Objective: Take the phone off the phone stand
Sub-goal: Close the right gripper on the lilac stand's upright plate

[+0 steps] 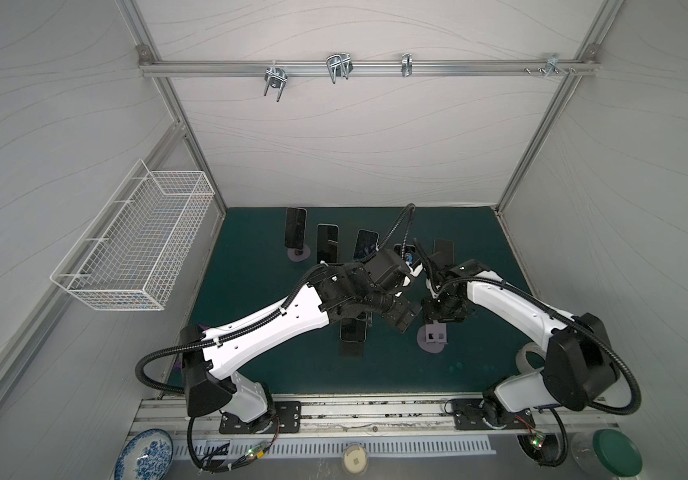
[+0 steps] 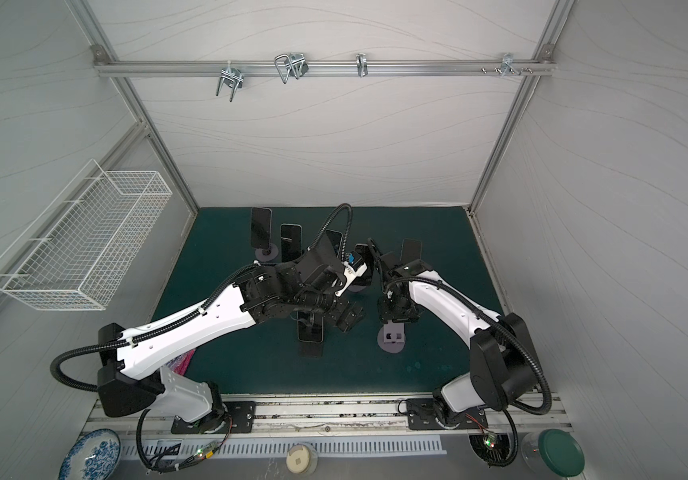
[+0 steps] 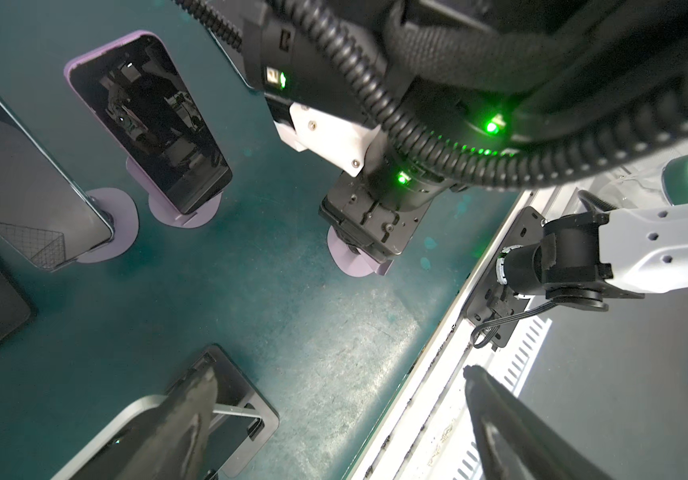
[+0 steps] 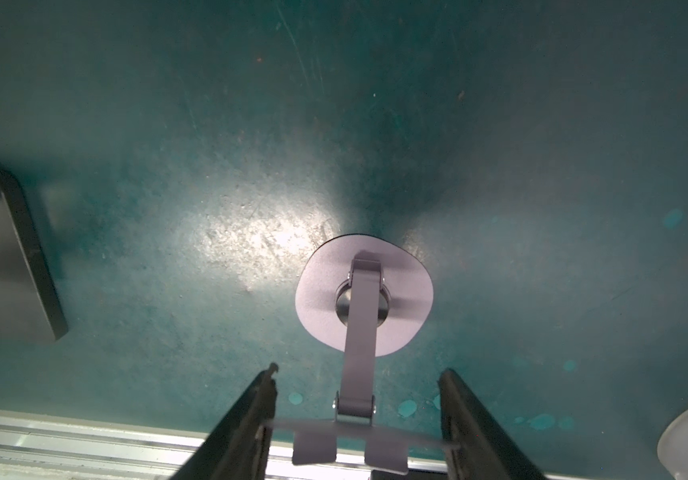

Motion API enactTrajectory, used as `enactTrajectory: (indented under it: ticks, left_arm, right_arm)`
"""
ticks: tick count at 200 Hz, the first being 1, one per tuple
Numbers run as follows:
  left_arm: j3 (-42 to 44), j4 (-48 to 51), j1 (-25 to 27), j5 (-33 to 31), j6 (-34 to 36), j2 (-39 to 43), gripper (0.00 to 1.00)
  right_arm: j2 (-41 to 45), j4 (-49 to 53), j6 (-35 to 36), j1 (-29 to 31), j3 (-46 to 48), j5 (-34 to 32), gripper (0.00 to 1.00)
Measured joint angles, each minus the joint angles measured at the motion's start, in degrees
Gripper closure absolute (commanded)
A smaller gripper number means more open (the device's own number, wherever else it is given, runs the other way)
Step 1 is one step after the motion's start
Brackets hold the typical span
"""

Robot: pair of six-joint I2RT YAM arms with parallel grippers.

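The dark slab phone [image 1: 352, 331] that I take for the task's thing seems to lean on a black flat stand with a wire rest [image 3: 246, 409], near the middle of the dark green table [image 1: 375, 374], under the left arm; it is not yet off the stand. The left pincer [image 3: 336, 374] hangs over it with the jaws wide and nothing in them; one finger [image 3: 192, 399] is above the phone, the other well to the side. Just beside, the right pincer [image 4: 359, 370] is closed on the cradle plate of an empty lilac metal stand with a round base [image 4: 321, 291]. To do the step well, I think the left pincer should centre over the phone's two long edges, come down, close firmly, then lift along the lean of the stand; the black stand is not held and may rise together. The other phones on stands [image 1: 294, 228] are at the back.
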State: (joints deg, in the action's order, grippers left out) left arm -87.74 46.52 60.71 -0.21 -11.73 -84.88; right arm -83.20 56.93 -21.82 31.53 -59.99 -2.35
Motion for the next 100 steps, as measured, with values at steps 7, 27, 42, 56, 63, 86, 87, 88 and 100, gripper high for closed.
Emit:
enactTrajectory:
  ticks: [7,27,42,56,63,86,87,88,100]
  left_arm:
    - [-0.22,0.02,0.00,0.00,0.20,-0.04,0.05]
    - [-0.52,-0.07,0.00,-0.07,0.70,-0.04,0.05]
    - [-0.52,-0.02,0.00,-0.13,0.92,-0.04,0.05]
    - [-0.52,-0.02,0.00,-0.24,1.05,-0.04,0.05]
    - [-0.52,-0.02,0.00,-0.28,1.05,-0.04,0.05]
    - [-0.52,-0.07,0.00,-0.31,1.03,-0.04,0.05]
    - [-0.52,-0.04,0.00,-0.31,1.03,-0.04,0.05]
    - [-0.52,-0.07,0.00,-0.31,1.03,-0.04,0.05]
    - [-0.52,-0.04,0.00,-0.33,1.03,-0.02,0.05]
  right_arm:
    - [0.00,0.00,0.13,-0.07,0.00,0.04,0.40]
    - [0.00,0.02,0.39,-0.24,0.02,0.07,0.41]
    - [0.02,0.02,0.46,-0.35,0.02,0.09,0.41]
    - [0.07,0.02,0.55,-0.42,0.04,0.09,0.41]
    - [0.11,0.00,0.63,-0.46,0.09,0.09,0.41]
    - [0.55,-0.02,0.68,-0.55,0.44,0.13,0.41]
    - [0.59,-0.02,0.68,-0.55,0.44,0.13,0.41]
    - [0.59,-0.02,0.68,-0.55,0.44,0.11,0.41]
    - [0.90,-0.02,0.68,-0.61,0.74,0.09,0.41]
